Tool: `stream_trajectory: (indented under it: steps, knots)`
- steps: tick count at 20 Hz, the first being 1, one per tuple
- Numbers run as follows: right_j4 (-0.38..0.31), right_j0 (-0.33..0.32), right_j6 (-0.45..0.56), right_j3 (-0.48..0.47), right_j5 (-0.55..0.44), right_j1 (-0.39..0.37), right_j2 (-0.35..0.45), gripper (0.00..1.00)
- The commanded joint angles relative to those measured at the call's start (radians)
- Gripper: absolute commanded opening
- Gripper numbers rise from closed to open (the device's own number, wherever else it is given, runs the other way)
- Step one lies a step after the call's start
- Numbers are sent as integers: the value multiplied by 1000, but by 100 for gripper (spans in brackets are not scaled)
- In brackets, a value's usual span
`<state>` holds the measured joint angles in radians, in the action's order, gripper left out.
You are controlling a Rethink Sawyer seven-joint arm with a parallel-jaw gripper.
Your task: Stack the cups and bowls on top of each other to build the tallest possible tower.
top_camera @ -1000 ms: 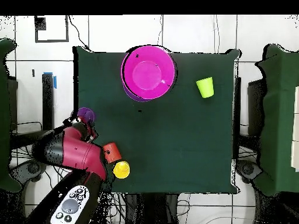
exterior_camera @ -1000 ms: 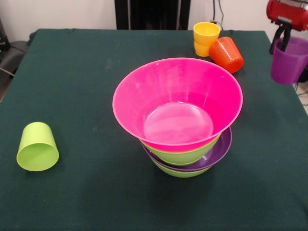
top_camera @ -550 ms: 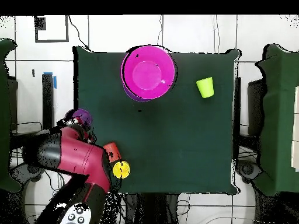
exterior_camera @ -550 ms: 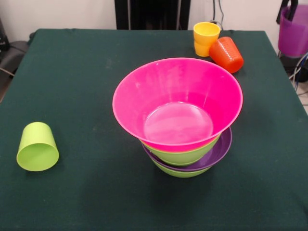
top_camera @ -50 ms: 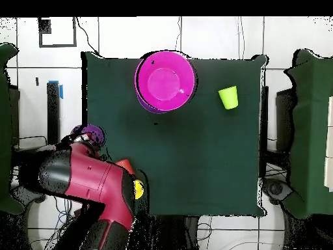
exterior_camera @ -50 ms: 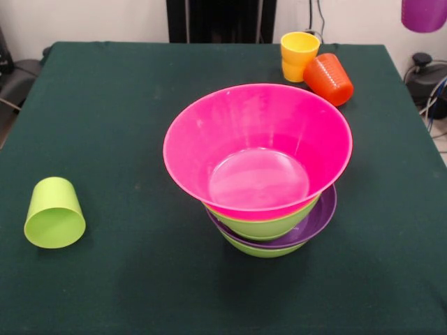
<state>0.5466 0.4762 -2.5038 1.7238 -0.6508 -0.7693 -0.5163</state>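
Note:
The tower stands mid-table: a wide pink bowl [exterior_camera @ -50 ms: 257, 150] on top, a lime green bowl [exterior_camera @ -50 ms: 265, 227] under it, then a shallow purple bowl [exterior_camera @ -50 ms: 319, 218] and another green bowl [exterior_camera @ -50 ms: 260, 250]. A lime green cup [exterior_camera @ -50 ms: 54, 213] lies on its side at the left. A yellow-orange cup [exterior_camera @ -50 ms: 299, 54] stands upright at the back, and an orange cup [exterior_camera @ -50 ms: 328, 78] leans tipped against it. The translucent purple cup [exterior_camera @ -50 ms: 424, 14] hangs in the air past the table's right edge. My gripper [top_camera @ -50 ms: 86, 137] holds it at the rim; the red arm [top_camera @ -50 ms: 84, 182] covers most of the gripper.
In the overhead view the arm overlaps the orange cup [top_camera @ -50 ms: 129, 166] and the yellow cup [top_camera @ -50 ms: 138, 189] at the table's corner. Chairs stand at both sides of the dark green table [top_camera @ -50 ms: 188, 163]. Cables and a dark stand lie beyond the edge under the purple cup.
The purple cup has risen steadily in the gripper and now shows only its base at the front view's top edge. The arm has swung further over the orange and yellow cups.

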Motion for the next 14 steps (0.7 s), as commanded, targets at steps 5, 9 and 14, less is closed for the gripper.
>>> stream_trajectory:
  steps: [5, 9, 14]
  knots:
    - [-121, -105, 18, -82, -123, -12, 83, 0]
    - [-133, -158, 61, -60, -61, -3, 131, 0]
    - [-163, -209, 90, -56, -37, -3, 171, 0]
